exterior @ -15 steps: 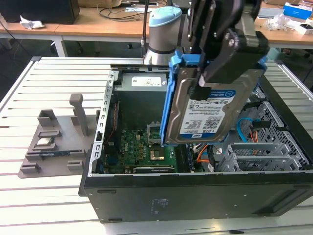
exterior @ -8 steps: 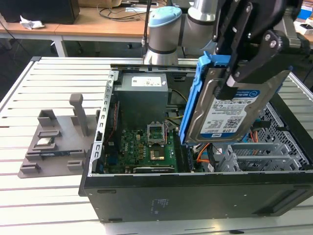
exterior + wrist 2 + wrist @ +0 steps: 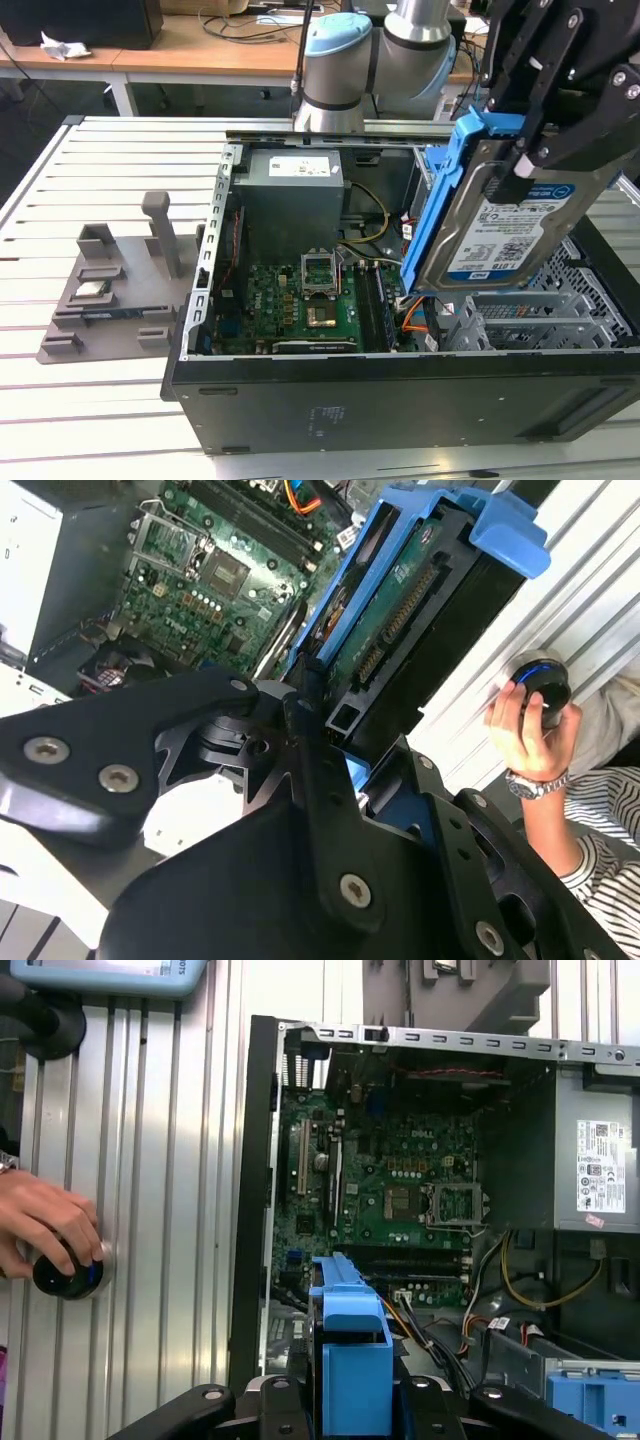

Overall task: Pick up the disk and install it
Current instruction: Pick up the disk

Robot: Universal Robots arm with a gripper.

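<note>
The disk (image 3: 510, 235), in its blue carrier, hangs tilted above the open case (image 3: 400, 400), over the drive cage (image 3: 540, 320) at the exterior view's right; your claw (image 3: 535, 150) is clamped on its upper end. Judge it stiff, fairly heavy, shock-sensitive: grip by the carrier's sides. A hand (image 3: 45, 1225) rests on a knob (image 3: 65, 1275) on the slatted surface (image 3: 110, 420) beside the case

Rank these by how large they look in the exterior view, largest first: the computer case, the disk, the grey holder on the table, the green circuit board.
1. Computer case.
2. Disk, held above the case by the gripper; it sits nearer the camera, so its rank is unsure.
3. Grey holder.
4. Green circuit board.
</note>
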